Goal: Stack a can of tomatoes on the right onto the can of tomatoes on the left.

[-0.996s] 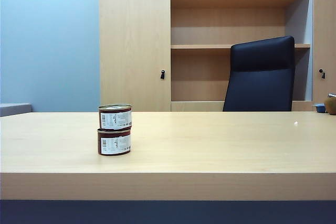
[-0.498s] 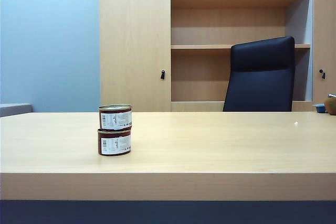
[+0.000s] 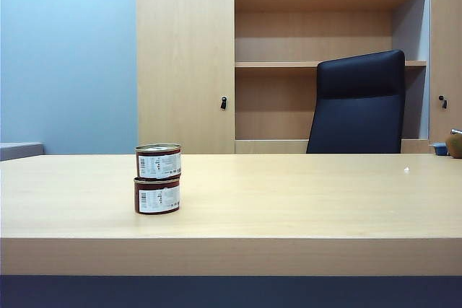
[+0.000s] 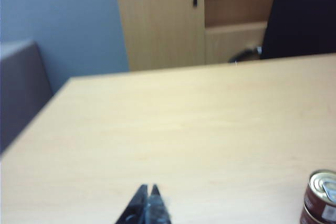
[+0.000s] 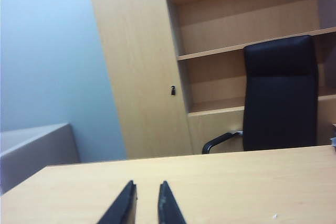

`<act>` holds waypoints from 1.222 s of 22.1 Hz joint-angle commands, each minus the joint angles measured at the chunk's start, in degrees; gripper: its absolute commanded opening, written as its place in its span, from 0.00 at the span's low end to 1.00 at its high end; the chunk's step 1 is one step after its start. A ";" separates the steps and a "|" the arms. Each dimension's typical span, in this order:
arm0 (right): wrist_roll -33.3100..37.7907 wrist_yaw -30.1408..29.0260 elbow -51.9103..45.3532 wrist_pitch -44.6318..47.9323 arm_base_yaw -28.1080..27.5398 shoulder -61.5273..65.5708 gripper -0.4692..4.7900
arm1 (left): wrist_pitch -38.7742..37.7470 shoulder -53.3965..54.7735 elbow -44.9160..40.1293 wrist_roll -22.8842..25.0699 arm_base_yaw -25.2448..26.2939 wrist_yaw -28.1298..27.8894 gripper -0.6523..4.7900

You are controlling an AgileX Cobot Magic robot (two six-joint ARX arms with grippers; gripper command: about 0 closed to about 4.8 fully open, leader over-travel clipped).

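Nothing moved | cans (image 3: 157, 178) stacked | left end effector (image 4: 149, 191) closed | right end effector (image 5: 147, 191) parted

Nothing legible appears in any view. The upper can of tomatoes (image 3: 158, 161) and the lower can of tomatoes (image 3: 157, 195), stacked on the table (image 3: 289, 192), each carry a white label with a barcode toward its left end and fine dark print beside it, but the characters are too small to make out. In the left wrist view the cans sit at the frame edge, blurred, with no print showing.
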 commanded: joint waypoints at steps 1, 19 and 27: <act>-0.07 -4.94 0.26 -4.46 0.15 -1.40 0.22 | 6.69 0.07 -7.63 -6.64 -0.04 0.24 0.11; 0.02 -12.28 -22.80 10.69 0.17 -0.87 0.09 | 10.34 0.04 -19.10 -8.55 -0.04 0.44 0.11; -0.07 -12.41 -30.18 -1.97 0.11 -0.87 0.09 | 10.34 0.04 -19.10 -8.55 -0.04 0.46 0.11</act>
